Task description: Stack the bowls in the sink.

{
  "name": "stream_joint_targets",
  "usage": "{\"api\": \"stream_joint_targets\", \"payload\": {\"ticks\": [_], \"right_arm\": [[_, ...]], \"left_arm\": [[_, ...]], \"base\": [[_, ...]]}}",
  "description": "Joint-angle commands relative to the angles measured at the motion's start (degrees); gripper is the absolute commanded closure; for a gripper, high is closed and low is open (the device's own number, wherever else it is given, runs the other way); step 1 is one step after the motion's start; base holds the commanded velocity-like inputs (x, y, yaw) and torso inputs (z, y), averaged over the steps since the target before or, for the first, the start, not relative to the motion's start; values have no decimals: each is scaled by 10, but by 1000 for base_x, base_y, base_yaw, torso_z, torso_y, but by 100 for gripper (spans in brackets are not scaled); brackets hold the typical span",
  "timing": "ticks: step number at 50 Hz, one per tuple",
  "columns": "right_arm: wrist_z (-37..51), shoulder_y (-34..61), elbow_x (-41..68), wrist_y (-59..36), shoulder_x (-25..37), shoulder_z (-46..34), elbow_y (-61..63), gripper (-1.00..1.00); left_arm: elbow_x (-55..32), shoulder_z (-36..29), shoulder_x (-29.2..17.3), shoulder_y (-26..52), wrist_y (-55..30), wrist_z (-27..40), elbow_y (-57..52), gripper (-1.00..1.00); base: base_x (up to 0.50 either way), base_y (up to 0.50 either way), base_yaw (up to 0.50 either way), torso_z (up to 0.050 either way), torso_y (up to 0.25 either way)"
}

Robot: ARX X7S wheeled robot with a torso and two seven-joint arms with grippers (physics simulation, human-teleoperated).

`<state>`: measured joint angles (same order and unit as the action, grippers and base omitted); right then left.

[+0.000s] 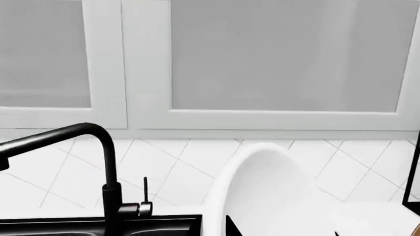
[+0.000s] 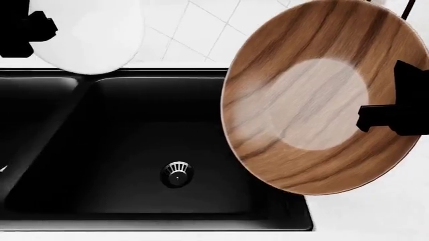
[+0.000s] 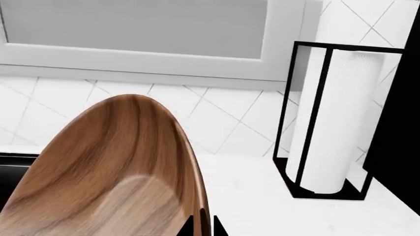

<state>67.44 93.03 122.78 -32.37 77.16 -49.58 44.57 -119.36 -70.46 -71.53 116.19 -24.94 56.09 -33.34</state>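
- A small, glossy white round bowl (image 1: 266, 196) fills the near foreground, seen edge-on, its rim arching up against the wall.
- Beside it stands a slim black faucet (image 1: 98, 162), spout curving away, thin lever upright at its base.
- The matte black sink (image 1: 78, 227) shows only as a dark strip.
- White diagonal wall tiles (image 1: 190, 162) sit behind, with frosted-panel white cabinet doors (image 1: 262, 64) above.
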Motion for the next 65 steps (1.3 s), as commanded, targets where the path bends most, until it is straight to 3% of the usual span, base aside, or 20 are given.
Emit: {"api": "stream_joint_targets", "payload": {"ticks": [1, 11, 41, 65], "right_arm": [[-4, 5, -8, 5, 1, 9, -1, 100], [-9, -5, -16, 14, 1, 9, -1, 100], [2, -6, -12, 26, -4, 17, -5, 100], [62, 47, 20, -37, -75, 6, -32, 100]], "left_arm": [[4, 8, -4, 2, 1, 1, 3, 100], [-2, 13, -3, 2, -2, 6, -1, 100], [-11, 27, -10, 0, -8, 12, -9, 100], [-18, 36, -28, -10, -14, 6, -26, 100]], "base": [[0, 500, 0, 0, 0], [0, 463, 0, 0, 1], [161, 1, 0, 0, 1], [0, 91, 0, 0, 1]]}}
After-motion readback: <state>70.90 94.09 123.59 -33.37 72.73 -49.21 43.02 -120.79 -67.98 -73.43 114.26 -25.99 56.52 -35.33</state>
